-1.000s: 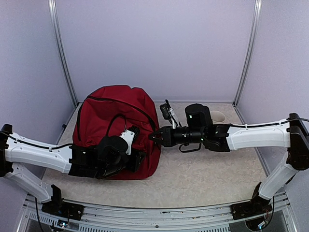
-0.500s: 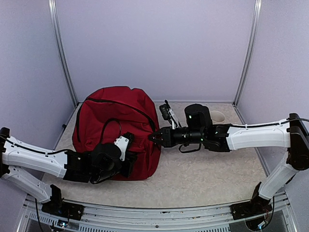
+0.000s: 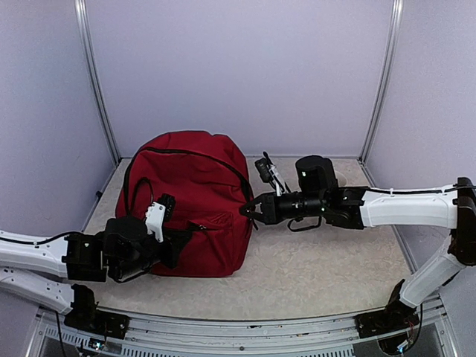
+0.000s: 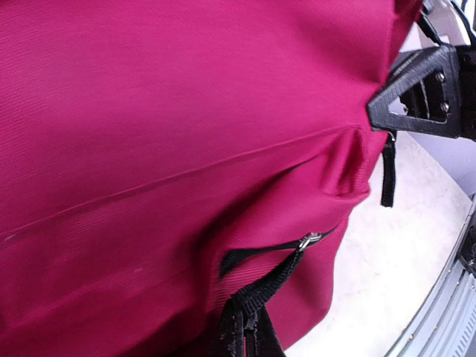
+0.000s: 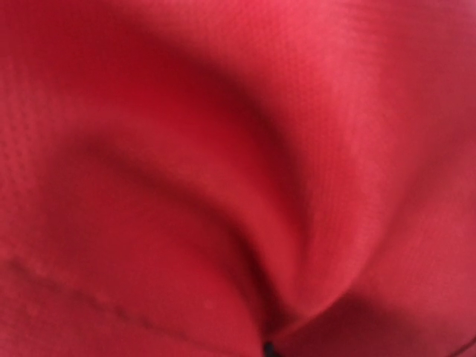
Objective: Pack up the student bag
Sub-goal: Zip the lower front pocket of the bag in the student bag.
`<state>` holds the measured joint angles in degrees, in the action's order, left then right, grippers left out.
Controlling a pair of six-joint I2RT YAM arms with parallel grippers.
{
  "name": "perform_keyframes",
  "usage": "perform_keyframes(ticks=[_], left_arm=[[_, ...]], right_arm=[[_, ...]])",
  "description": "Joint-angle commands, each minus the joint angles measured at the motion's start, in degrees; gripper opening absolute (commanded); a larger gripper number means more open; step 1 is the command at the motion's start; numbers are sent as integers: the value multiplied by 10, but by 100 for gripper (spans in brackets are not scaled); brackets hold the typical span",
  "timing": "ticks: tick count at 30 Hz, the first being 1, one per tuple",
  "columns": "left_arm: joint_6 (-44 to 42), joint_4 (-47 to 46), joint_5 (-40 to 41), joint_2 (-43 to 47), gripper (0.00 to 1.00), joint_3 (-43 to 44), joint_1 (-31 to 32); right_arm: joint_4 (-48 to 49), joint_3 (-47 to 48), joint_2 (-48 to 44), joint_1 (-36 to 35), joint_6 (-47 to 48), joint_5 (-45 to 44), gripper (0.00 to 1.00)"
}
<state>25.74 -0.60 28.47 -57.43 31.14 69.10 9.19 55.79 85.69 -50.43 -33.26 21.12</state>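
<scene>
Likely working the pocket zip [image 4: 309,239]: left gripper [image 4: 242,335] clamps its pull [image 4: 271,286] at bag's [image 3: 190,186] 7 o'clock, right gripper [image 3: 249,210] pinches bag at 3 o'clock; next, slide pull along track, cloth taut

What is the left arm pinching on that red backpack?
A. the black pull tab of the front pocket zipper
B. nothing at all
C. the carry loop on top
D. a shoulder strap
A: in the left wrist view the black pull tab runs from the zipper slider on the backpack down between the closed fingers of the left gripper.
</scene>
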Motion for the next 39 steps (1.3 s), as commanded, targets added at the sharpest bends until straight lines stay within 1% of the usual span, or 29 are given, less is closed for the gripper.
perform_keyframes(ticks=[1, 4, 8, 14, 18, 22, 25, 27, 30, 31, 32, 33, 34, 35, 36, 39], left_arm=[[50, 126, 36, 67, 0, -24, -21], [84, 176, 29, 118, 0, -36, -44], [99, 187, 4, 168, 0, -56, -57], [118, 220, 19, 162, 0, -49, -62], [149, 243, 48, 148, 0, -41, -91], [155, 251, 61, 166, 0, -40, -110], [138, 236, 45, 178, 0, -43, -113], [116, 208, 12, 178, 0, -49, -112], [70, 138, -60, 176, 0, -60, -106], [55, 119, -79, 175, 14, -60, -101], [42, 103, -91, 176, 37, -58, -90], [29, 89, -96, 179, 65, -53, -81], [20, 78, -88, 184, 80, -49, -71], [15, 71, -72, 190, 92, -45, -61], [14, 65, -47, 197, 98, -41, -54], [29, 72, 25, 218, 99, -34, -58]], right_arm=[[-22, 1, -56, 43, 36, -5, 0], [-39, -10, -79, 71, 48, -2, 0], [-67, -16, -103, 113, 79, 3, 0], [-111, -5, -110, 151, 118, 35, 0], [-124, -15, -119, 173, 122, 34, 0], [-121, -32, -134, 195, 122, 38, 0], [-122, -39, -136, 202, 126, 42, 0], [-124, -35, -129, 202, 134, 73, 0], [-129, -23, -115, 202, 130, 127, 0], [-128, -20, -114, 201, 127, 141, 0], [-127, -21, -115, 201, 124, 146, 0], [-126, -22, -117, 200, 124, 148, 0], [-125, -23, -121, 200, 124, 150, 0], [-124, -24, -125, 199, 124, 150, 0], [-123, -25, -127, 199, 125, 152, 0], [-132, -24, -130, 198, 131, 154, 0]])
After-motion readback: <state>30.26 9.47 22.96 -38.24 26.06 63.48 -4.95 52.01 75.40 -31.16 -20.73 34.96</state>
